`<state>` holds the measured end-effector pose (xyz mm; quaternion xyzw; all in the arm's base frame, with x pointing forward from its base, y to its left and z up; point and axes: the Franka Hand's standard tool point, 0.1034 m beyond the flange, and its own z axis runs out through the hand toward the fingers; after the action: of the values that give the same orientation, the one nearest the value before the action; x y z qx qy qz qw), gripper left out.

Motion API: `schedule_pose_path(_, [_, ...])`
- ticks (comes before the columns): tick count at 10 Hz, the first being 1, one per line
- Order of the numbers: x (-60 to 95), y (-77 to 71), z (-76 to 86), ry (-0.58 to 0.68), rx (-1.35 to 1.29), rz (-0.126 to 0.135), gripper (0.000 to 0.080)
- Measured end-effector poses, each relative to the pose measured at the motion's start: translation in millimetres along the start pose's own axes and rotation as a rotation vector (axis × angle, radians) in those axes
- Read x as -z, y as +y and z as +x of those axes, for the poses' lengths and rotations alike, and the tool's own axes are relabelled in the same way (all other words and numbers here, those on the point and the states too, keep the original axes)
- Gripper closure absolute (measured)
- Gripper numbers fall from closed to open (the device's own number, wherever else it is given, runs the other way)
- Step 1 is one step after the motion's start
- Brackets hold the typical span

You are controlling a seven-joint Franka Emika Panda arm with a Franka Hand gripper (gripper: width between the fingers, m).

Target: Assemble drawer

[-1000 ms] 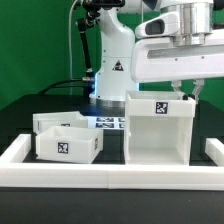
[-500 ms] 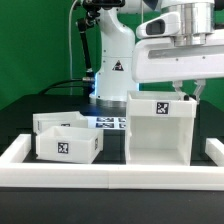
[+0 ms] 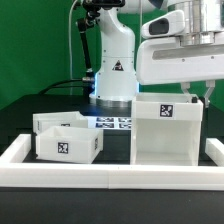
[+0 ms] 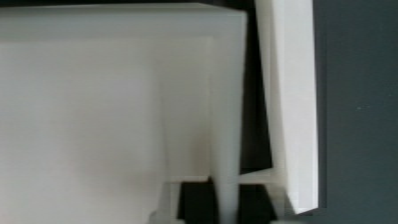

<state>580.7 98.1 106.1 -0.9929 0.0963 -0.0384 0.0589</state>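
While two trays (image 3: 66,142) are left on the table (image 3: 15,120) at the exterior view's left, the tall case (image 3: 168,130) is shown shifted rightward since half a second ago, its side wall (image 4: 285,100) apparently pinched by the jaws, likely being repositioned for the trays.

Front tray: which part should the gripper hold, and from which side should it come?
Probably the top rim of a side wall of the front tray, coming from above. It sits upright and open-topped, with thin walls that suit a pinch. The rear tray crowds it behind, and the border wall lies in front.
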Motion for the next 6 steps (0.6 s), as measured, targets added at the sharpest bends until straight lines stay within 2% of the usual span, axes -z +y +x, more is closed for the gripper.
schedule_pose_path(4, [-1.5, -3.1, 2.4, 0.011, -0.217, 0.006, 0.0761])
schedule_pose_path(6, [-2.1, -2.7, 8.6, 0.018, -0.393, 0.006, 0.0759])
